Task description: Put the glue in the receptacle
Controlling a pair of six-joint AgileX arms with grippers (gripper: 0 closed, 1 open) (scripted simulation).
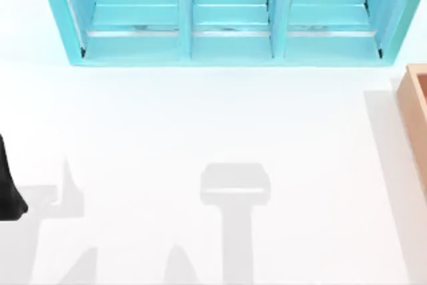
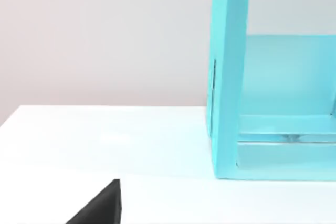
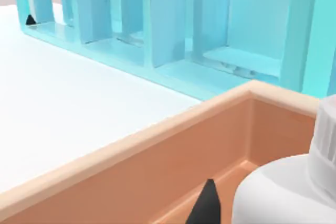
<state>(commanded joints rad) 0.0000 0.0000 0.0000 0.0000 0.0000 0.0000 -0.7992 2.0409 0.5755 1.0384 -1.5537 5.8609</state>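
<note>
Table (image 1: 200,118): white, broad, lies under both arms. Turquoise shelf unit (image 1: 227,18), three compartments, stands beyond the R gripper, past the box's far wall; not the target.

Receptacle (image 3: 131,145): tan wooden box w/ thick walls, directly below and around the R gripper (image 3: 207,205), which is at or inside the rim, w/ box floor just beneath. In the top view the receptacle (image 1: 415,111) sits at the table's right edge, cut by the frame.

L arm (image 1: 10,185): parked at the table's left edge, well apart from the box; L gripper (image 2: 100,205) points toward the shelf's end wall. Can't tell if it's open or closed.

Glue (image 3: 278,192): white bottle body, right up against the R gripper, over the box's interior near a corner. Can't tell whether the R gripper is clamped on it or has let go.

Risks, as judgement: if it's let go while tilted, the bottle could tip, roll against the wall or land on its side. If it's still clamped when the arm lifts, the glue comes back out. A sideways exit could knock the thick wall and shift the box.

Views: the R wrist view gives the box's inside, floor and glue. The top view gives the layout, i.e. box vs shelf vs L arm. The L wrist view gives the shelf's end wall close up.
</note>
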